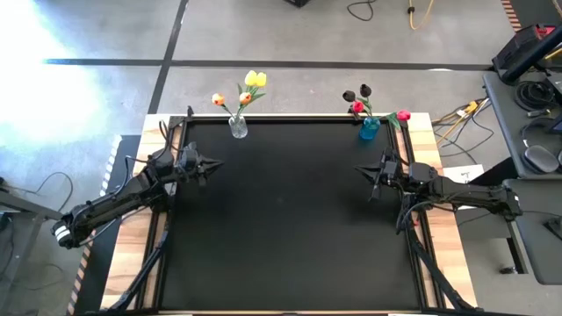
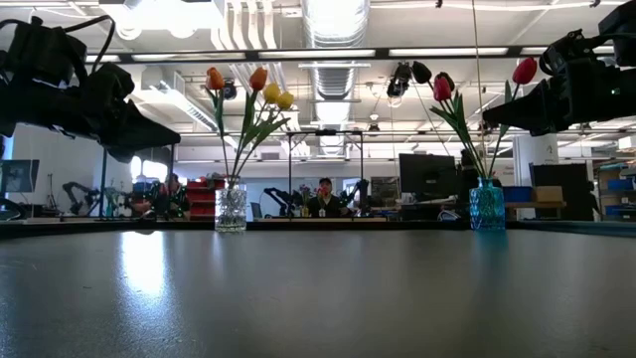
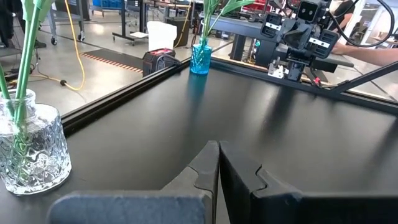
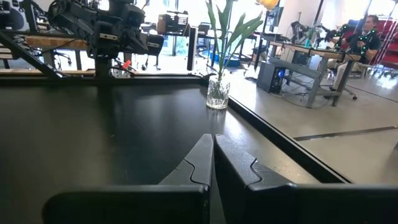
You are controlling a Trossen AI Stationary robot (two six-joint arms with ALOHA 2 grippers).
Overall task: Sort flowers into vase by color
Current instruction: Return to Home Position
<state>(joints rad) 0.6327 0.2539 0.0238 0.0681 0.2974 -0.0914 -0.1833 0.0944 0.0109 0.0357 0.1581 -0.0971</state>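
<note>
Left end effector (image 1: 213, 163) and right end effector (image 1: 362, 169) are pressed together and empty; retraction home should pass well clear of the transparent vase (image 1: 238, 128) and blue vase (image 1: 369, 129).

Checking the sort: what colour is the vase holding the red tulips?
Translucent blue vase; the low view shows it best.

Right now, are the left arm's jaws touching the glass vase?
Apart. The high view shows bare black table between the left arm's jaws and the glass vase.
</note>
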